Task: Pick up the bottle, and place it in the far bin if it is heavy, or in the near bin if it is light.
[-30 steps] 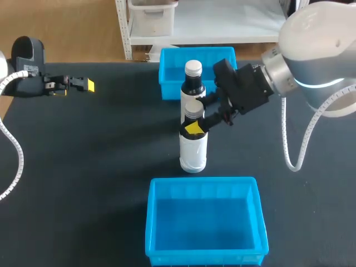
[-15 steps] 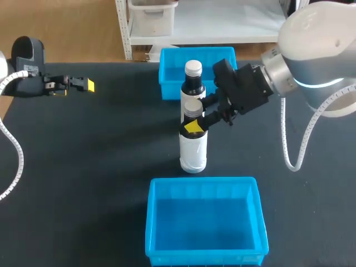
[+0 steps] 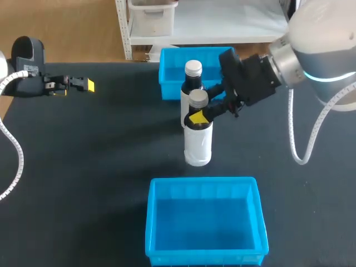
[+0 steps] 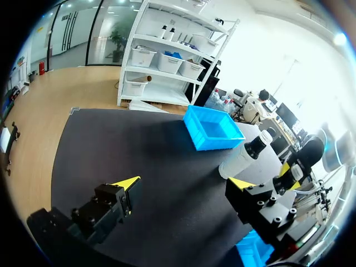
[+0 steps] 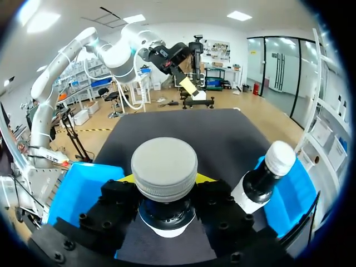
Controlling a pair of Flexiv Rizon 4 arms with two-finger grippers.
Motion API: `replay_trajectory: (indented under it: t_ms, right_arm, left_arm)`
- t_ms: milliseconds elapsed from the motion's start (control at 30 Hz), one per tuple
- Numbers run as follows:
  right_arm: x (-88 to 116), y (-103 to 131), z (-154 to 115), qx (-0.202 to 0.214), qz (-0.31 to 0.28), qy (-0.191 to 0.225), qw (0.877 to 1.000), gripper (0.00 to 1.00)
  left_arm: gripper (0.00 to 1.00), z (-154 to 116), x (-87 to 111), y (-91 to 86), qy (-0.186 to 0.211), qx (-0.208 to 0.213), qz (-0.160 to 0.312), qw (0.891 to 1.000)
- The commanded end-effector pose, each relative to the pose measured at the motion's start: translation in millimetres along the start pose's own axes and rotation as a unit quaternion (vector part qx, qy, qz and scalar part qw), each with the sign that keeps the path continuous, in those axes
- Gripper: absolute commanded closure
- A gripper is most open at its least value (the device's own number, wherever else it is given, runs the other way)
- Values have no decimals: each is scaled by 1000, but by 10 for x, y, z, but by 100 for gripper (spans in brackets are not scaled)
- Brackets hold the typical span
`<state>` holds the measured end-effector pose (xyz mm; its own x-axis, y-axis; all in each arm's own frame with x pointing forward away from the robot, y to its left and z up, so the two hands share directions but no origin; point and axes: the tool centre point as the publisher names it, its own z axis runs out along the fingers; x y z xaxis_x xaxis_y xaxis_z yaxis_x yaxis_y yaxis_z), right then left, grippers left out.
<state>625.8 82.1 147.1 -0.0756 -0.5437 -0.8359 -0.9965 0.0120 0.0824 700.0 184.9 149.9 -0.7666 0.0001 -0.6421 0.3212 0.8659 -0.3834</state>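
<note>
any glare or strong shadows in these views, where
Head view: even light, only faint soft shadows left of the white bottle with grey cap on the black tabletop. Left wrist view: strong glare washes out the side beyond the far blue plastic bin. Right wrist view: evenly lit, no glare on that bottle.

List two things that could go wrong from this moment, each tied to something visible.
1. The right gripper holds the grey-capped bottle only by its neck, so it may swing or slip.
2. The white-capped bottle stands close behind it, before the far bin; a move that way might topple it.
</note>
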Motion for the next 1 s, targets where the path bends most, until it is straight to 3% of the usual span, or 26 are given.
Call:
replay_trajectory:
  t_ms: [33,433,1000]
  right_arm:
    - [-123,66,-186,5,-2,3,1000,100]
    - [-271,-35,-534,15,0,9,1000,100]
    - [-191,-177,-1135,41,24,22,999,100]
  left_arm:
    - [0,0,0,0,0,0,0,1000]
    - [0,0,0,0,0,0,0,1000]
    - [0,0,0,0,0,0,0,1000]
